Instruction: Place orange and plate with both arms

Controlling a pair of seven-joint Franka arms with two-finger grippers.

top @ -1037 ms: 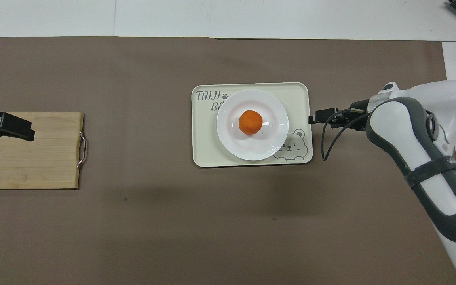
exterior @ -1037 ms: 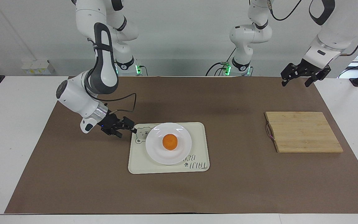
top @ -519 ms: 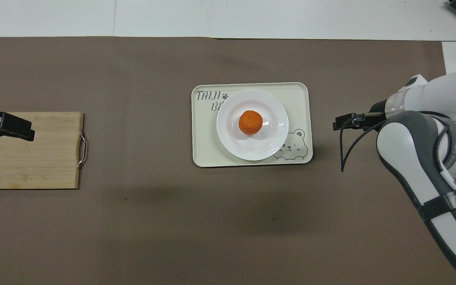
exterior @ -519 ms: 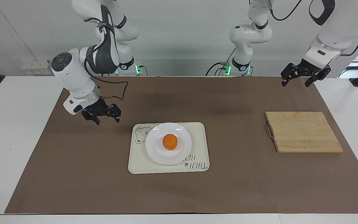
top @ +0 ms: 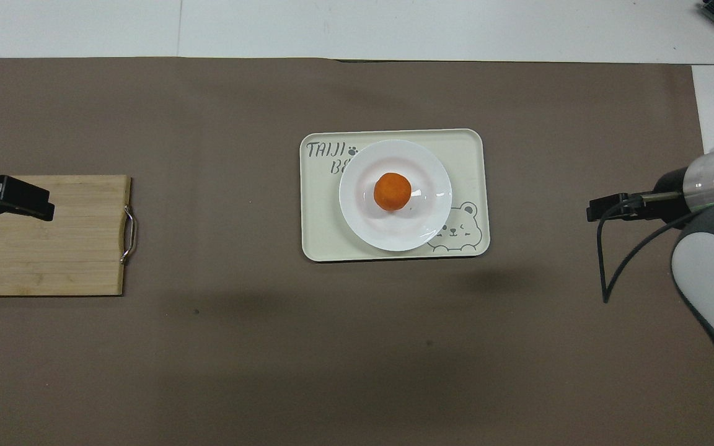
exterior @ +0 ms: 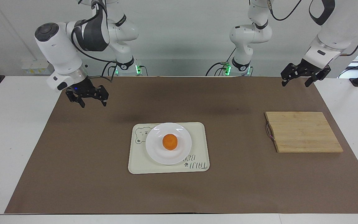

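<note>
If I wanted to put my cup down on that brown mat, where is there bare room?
Plenty: the wide stretch between the tray and the wooden board, and the strip of brown mat farthest from the robots. The tray itself is crowded by the plate with the orange.

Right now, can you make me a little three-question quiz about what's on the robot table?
1. True or false: the orange lies on the plate.
2. What does the plate stand on? A) the wooden board B) the tray C) the bare brown mat
3. Fill in: the right gripper and the left gripper are both up in the air, and each one holds ____.

Key
1. True.
2. B, the tray with the bear drawing.
3. Nothing; both are open and empty, the right one over the mat and clear of the tray.
</note>
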